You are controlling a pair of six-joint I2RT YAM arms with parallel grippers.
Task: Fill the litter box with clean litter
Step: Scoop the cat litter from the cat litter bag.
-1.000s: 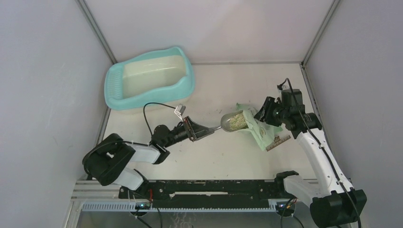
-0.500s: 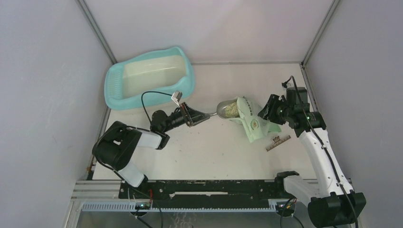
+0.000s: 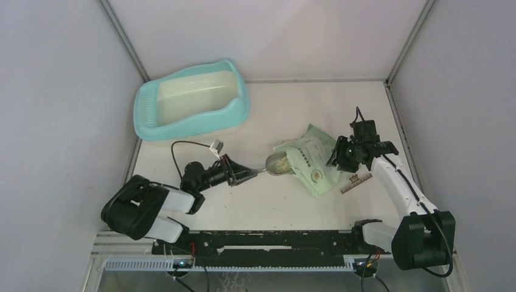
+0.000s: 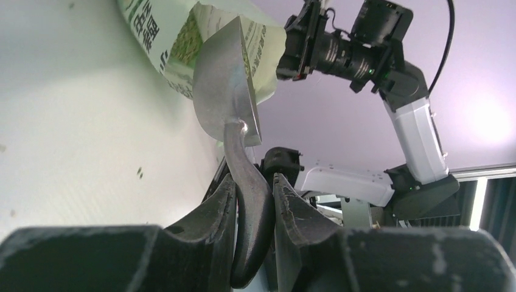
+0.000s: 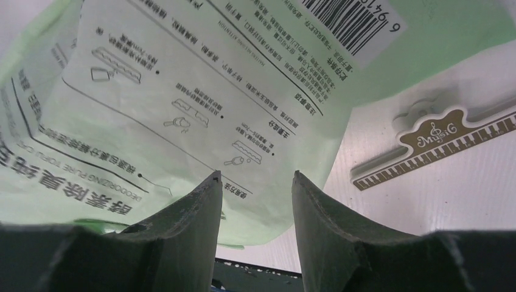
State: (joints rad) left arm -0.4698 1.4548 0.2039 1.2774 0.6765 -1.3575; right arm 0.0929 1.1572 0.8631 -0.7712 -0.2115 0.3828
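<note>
Litter box [image 3: 182, 129] back left on table [image 3: 274, 204]; scoop [image 3: 277, 163] in bag [image 3: 311, 159] mouth, clip [image 3: 356, 182] right.

The left arm [image 3: 178, 198] and right arm [image 3: 397, 182] match: glossy white shells between bulky, rounded black joints. A thin black cable [image 3: 182, 143] loops from the left wrist to a small white plug [image 3: 215, 146]. The left gripper [image 4: 252, 182] and right gripper [image 5: 257, 180] have matte, curved dark-grey fingers [image 5: 182, 231].

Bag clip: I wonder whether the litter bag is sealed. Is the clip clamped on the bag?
No, the clip lies flat on the table beside the green bag, not clamped on it.
</note>
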